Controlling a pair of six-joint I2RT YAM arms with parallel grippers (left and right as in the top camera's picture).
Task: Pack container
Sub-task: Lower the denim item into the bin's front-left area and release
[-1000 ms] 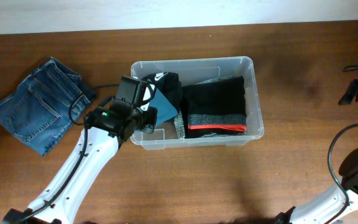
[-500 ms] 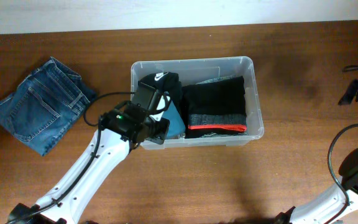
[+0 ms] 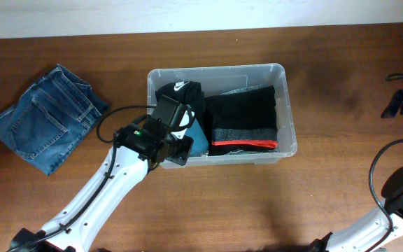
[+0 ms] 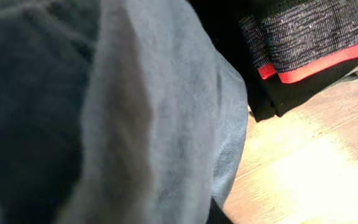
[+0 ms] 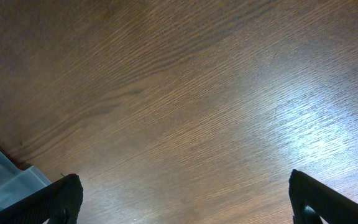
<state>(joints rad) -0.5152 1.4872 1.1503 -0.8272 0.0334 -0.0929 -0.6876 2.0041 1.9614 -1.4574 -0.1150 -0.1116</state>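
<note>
left jaws: in bin (image 3: 215,68), at teal cloth (image 3: 199,137), to pack it; grip cannot tell | right jaws: wide open, empty, idle | jeans (image 3: 44,119) on desk (image 3: 327,196): not packed

Container (image 3: 219,68) — clear rectangular bin, rounded corners, upright, open top — partly filled with folded clothes (image 3: 243,115).

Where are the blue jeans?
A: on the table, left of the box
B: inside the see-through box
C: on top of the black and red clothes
A: the jeans lie folded on the table, outside the container and to its left.
</note>
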